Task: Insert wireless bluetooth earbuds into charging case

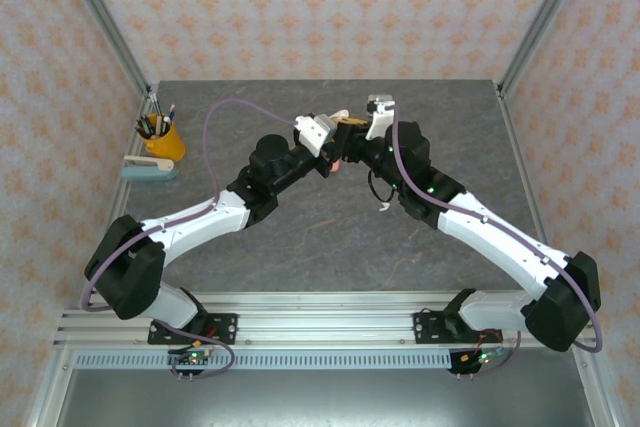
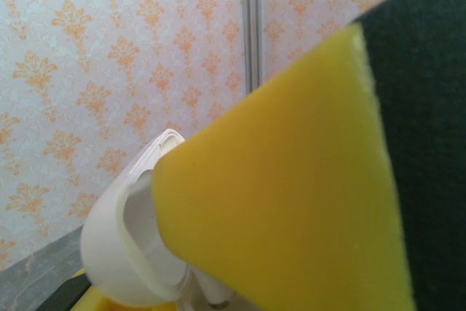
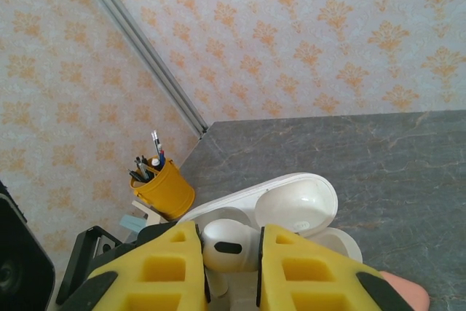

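Right gripper (image 3: pixel 229 229): jaws narrow, closed on a white earbud (image 3: pixel 230 247), gripped by its bulb between the yellow pads (image 3: pixel 302 267). The stem appears to run back toward the wrist; its end is hidden.

Left gripper (image 1: pixel 336 133): closed on the white case (image 3: pixel 291 205), lid open.

Governing relation: the case lies directly ahead of the right fingertips, just beyond the earbud, near it but apart as far as the right wrist view shows. Its long axis runs across the right gripper's line of approach, with the lid on the far side and the wells on the near side, partly masked by the pads. Whether the stem lines up with a well cannot be told. The right arm carries the earbud; the left presents the case.

Pose: the top view shows both arms reaching forward and inward, wrists meeting head to head over the middle of the table (image 1: pixel 450 117).

Judgement: seating is the step in hand. It calls for a short advance with the stem turned to its well; a misaligned stem would jam on the rim.

Outlying: a pink object (image 3: pixel 404 293) just beside the right pad, identity uncertain; a pen cup (image 3: pixel 164 189) well apart
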